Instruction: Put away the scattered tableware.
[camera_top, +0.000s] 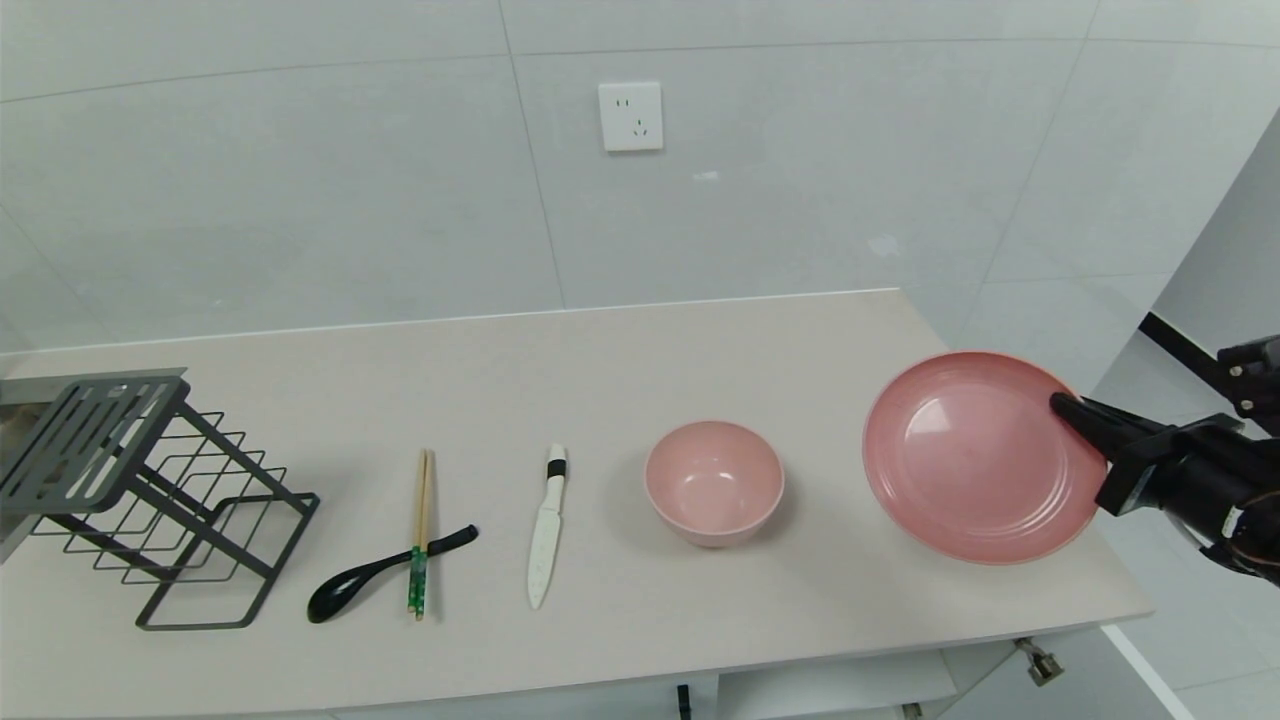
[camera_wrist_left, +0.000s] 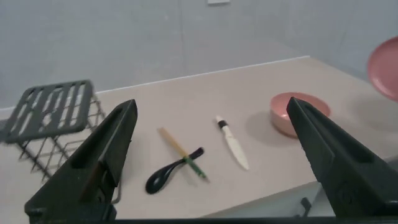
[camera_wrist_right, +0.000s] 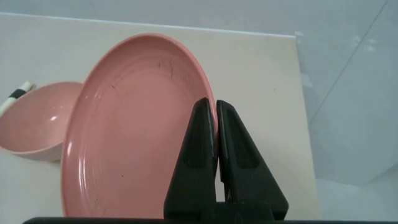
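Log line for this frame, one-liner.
right gripper: shut on plate rim, plate tilted | left gripper: open, empty | on table: bowl, knife, chopsticks across spoon | rack: left end

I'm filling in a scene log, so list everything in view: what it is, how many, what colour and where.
table: 1, beige, against the tiled wall
wall socket: 1, white, on the wall above the table
dish rack: 1, dark grey wire, at the table's left end
spoon: 1, black, right of the rack
chopsticks: 2, wooden with green ends, lying across the spoon's handle
knife: 1, white with a black band, between the chopsticks and the bowl
bowl: 1, pink, upright, right of centre
plate: 1, pink, held tilted at the table's right end
left gripper: 1, black, open, at the table's near side
right gripper: 1, black, shut on the plate's rim
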